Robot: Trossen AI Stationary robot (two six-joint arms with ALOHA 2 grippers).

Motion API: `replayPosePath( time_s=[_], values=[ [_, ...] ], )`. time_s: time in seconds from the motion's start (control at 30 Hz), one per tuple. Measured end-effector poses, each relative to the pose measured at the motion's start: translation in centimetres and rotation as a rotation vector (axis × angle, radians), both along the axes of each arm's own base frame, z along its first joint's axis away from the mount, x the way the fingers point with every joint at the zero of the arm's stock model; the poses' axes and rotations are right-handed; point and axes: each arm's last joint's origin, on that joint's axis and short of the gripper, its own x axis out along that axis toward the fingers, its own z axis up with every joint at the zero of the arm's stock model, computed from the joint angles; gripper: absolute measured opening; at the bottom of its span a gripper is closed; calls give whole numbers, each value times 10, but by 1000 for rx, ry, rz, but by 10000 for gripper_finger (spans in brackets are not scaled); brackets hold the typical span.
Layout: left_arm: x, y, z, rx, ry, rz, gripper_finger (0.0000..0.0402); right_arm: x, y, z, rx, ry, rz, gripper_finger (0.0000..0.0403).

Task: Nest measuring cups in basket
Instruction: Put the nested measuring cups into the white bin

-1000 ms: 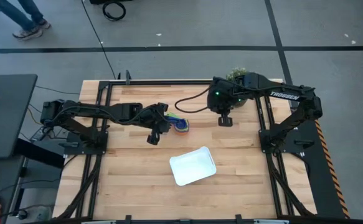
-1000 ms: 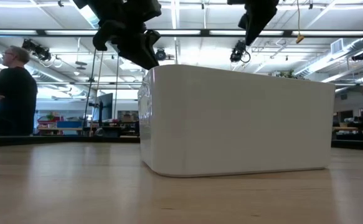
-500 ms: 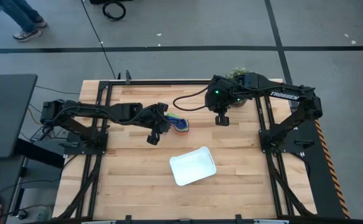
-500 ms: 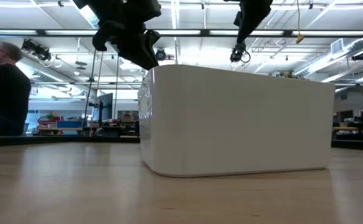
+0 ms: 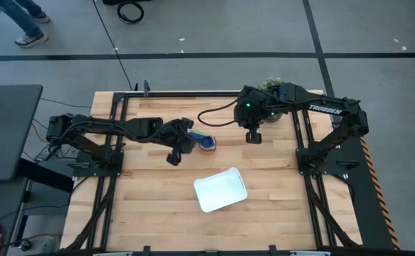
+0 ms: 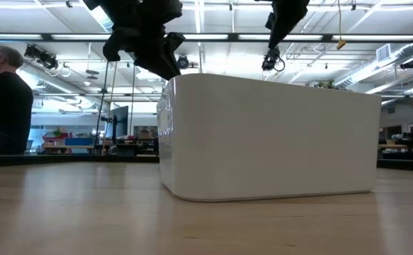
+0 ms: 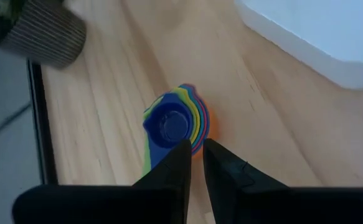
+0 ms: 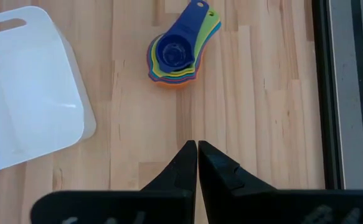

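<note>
The measuring cups [image 5: 206, 144] lie nested in one stack on the bare table, a blue cup [image 8: 172, 51] innermost and the handles [image 8: 201, 20] fanned out together. The stack also shows in the left wrist view [image 7: 175, 124]. My left gripper [image 5: 187, 141] hangs just left of and above the stack, slightly open with nothing between its fingers. My right gripper [image 5: 253, 136] hangs shut [image 8: 197, 143] over bare wood to the stack's right. The white basket [image 5: 220, 189] stands nearer the front edge with nothing in it. In the low view the basket [image 6: 270, 138] hides the cups.
A ribbed round plant pot [image 5: 271, 84] stands at the far right corner, also in the left wrist view [image 7: 47, 34]. Black frame rails [image 5: 193, 93] run along the table's far and side edges. A person [image 6: 4, 99] stands in the room beyond the table.
My left gripper has rolled slightly about its own pointing line without leaving its place above the cups. The cups and the basket have kept still.
</note>
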Motion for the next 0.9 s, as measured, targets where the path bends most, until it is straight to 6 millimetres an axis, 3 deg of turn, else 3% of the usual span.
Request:
replayPosePath(
  time_s=[0.2, 0.6, 0.9],
  values=[
    [-2, 3, -2, 1, 32, -172, 50, 0, 0, 0, 0, 0, 0, 22],
    [12, 25, -37, -47, 150, -127, 50, 4, -1, 3, -9, -50, 0, 22],
    [22, 27, -34, -8, 57, -167, 50, 17, -3, 12, -38, -210, 0, 22]
  ],
)
